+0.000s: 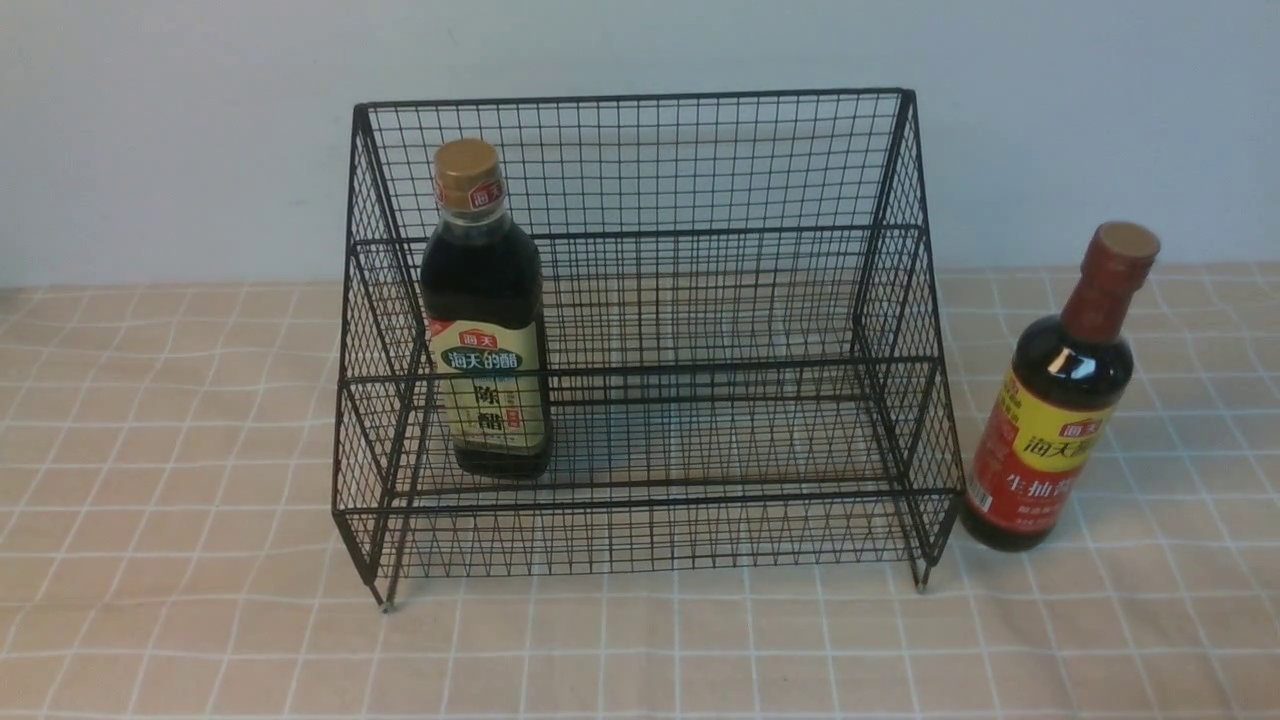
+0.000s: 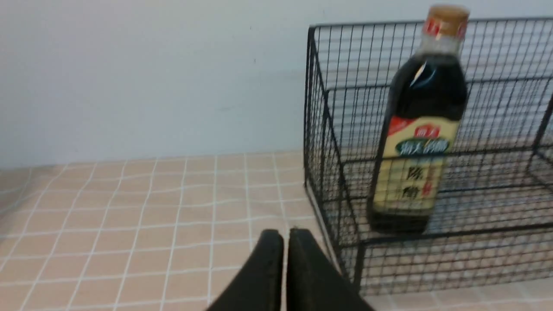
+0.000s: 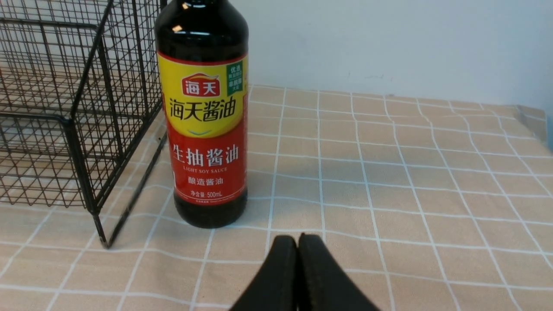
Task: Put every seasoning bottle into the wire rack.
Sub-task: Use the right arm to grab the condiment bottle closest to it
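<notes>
The black wire rack (image 1: 640, 230) stands in the middle of the table. A squarish gold-capped seasoning bottle (image 1: 485, 320) with a cream-green label stands upright inside it on the left; the left wrist view shows this bottle (image 2: 417, 129) within the rack (image 2: 319, 142). A round red-capped bottle (image 1: 1060, 400) with a red-yellow label stands on the cloth just right of the rack, also close in the right wrist view (image 3: 203, 112). My left gripper (image 2: 285, 235) is shut and empty, short of the rack's left side. My right gripper (image 3: 297, 241) is shut and empty, near the red-capped bottle's base. Neither arm appears in the front view.
A beige checked tablecloth (image 1: 180, 480) covers the table up to a pale wall (image 1: 180, 130) behind. The rack's right corner leg (image 3: 101, 233) stands close beside the red-capped bottle.
</notes>
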Available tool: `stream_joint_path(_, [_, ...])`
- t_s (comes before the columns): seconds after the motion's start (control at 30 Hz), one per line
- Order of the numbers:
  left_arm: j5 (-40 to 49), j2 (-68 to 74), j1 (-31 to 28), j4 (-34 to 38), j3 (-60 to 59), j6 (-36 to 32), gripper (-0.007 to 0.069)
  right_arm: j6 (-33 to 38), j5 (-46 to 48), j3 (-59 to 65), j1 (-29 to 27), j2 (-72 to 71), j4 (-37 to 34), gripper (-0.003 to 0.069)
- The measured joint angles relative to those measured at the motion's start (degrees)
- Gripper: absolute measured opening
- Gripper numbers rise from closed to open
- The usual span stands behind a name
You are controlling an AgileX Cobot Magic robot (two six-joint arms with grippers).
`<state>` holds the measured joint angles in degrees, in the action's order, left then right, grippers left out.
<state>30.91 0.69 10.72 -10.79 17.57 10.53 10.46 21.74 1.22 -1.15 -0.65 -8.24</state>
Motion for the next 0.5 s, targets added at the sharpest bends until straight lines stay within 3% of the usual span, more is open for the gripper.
stream_joint_path(0.23, [-6.7,-1.4,-7.3,5.9,-15.5,-8.0,-0.0007,0.0,0.0,0.0,0.0,0.0,0.0,-0.0014])
stream_joint_path(0.5, [-8.5,-1.4,-7.7,9.2,-18.9,-8.8,-0.0007,0.1,0.1,0.0,0.0,0.0,0.0,-0.0014])
